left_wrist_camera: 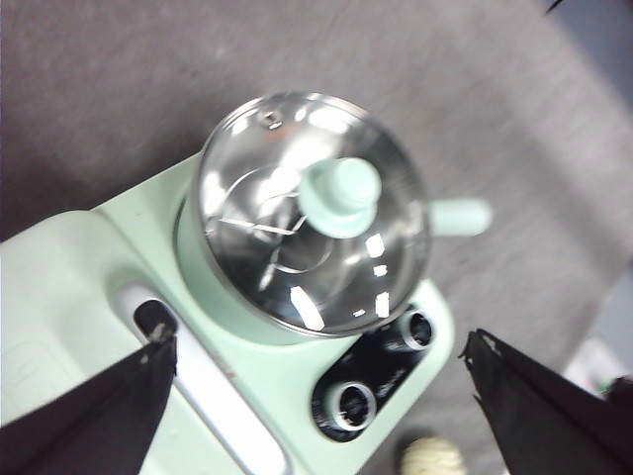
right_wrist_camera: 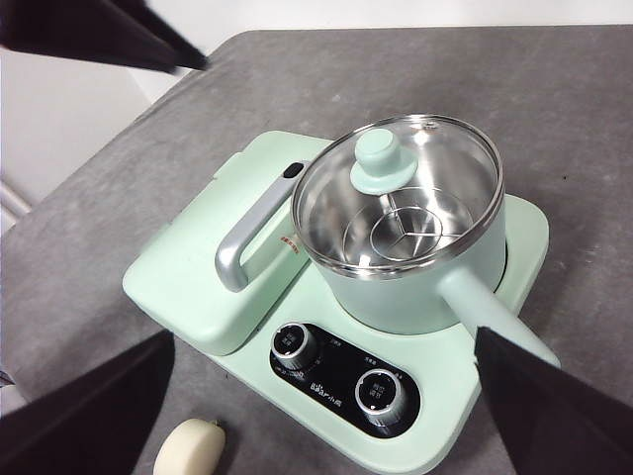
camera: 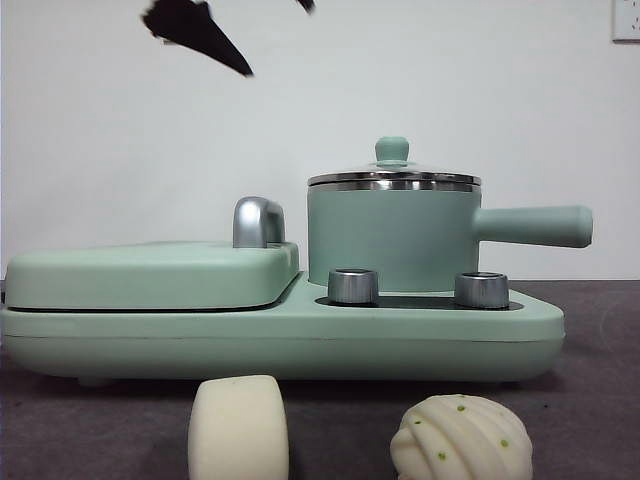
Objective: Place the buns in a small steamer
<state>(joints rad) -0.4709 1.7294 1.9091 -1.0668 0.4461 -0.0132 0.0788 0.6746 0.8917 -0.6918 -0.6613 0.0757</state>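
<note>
The roll (camera: 238,428) and the pleated bun (camera: 461,438) lie on the bench (camera: 600,400), near side, in front of the cooker (camera: 280,340). The steamer (camera: 392,240) stands on the cooker's right half, lid (camera: 393,177) on, handle pointing right. The left end effector (left_wrist_camera: 316,396) hangs open above the steamer. The right end effector (right_wrist_camera: 326,396) is open too, at about the same height.
</note>
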